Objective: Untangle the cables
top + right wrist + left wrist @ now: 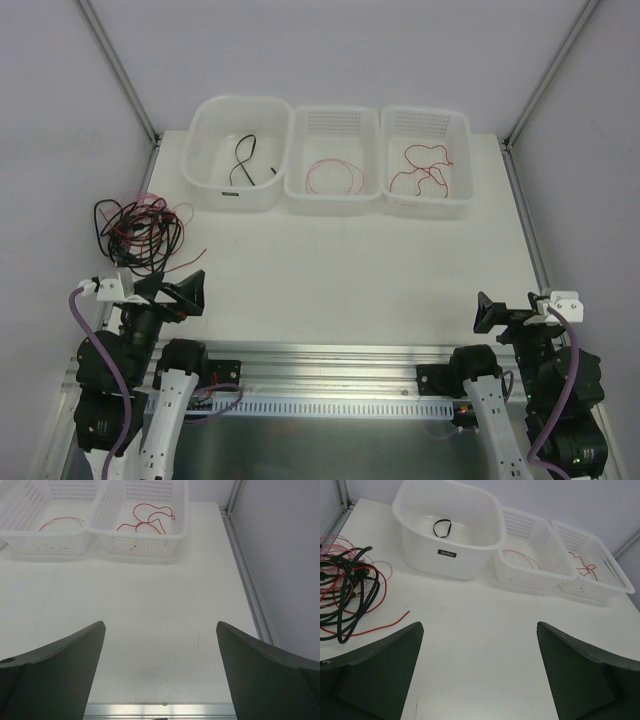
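Your tangled cables (138, 232) lie at the counter's (350, 270) left edge. Your left gripper (479, 626) and right gripper (160, 625) both stand wide apart, empty.

Tub (470, 560): moulded in smooth, glossy white plastic. Middle basket (520, 576), right basket (592, 587): perforated white plastic. Table (480, 630): finished matt white. Fingers (380, 670): matt, dark.

The right pincer (160, 625) gapes wide over the counter (160, 595), on the near side of a perforated basket (181, 530). That basket holds a looped red cable (150, 517); its left neighbour (30, 532) holds a finer cable (60, 521)
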Controlling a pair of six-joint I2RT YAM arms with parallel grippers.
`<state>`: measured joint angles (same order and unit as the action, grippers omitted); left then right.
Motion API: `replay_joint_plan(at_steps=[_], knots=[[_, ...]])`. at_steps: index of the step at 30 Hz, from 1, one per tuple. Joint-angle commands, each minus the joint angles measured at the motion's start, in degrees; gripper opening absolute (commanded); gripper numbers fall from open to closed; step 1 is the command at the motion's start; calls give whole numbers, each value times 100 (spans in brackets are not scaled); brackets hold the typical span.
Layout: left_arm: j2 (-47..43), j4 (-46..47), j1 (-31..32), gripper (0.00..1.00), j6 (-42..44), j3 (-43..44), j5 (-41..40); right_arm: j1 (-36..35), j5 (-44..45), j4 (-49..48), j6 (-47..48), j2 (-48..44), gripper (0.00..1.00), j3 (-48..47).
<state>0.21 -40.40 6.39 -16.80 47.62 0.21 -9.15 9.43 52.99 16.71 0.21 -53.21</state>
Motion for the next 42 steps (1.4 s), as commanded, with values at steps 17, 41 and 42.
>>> replay_joint_plan(at_steps=[17,41,42], knots=[[636,-11,11,99,-1202,-174,-206,-26,-987,-9,-396,-49,99,-584],[7431,1526,-1122,99,-210,1171,-3501,-26,-3254,-772,-1434,1342,100,346],[7798,1640,-1201,99,-114,1215,-3519,-17,-3316,-799,-1425,1350,100,373]])
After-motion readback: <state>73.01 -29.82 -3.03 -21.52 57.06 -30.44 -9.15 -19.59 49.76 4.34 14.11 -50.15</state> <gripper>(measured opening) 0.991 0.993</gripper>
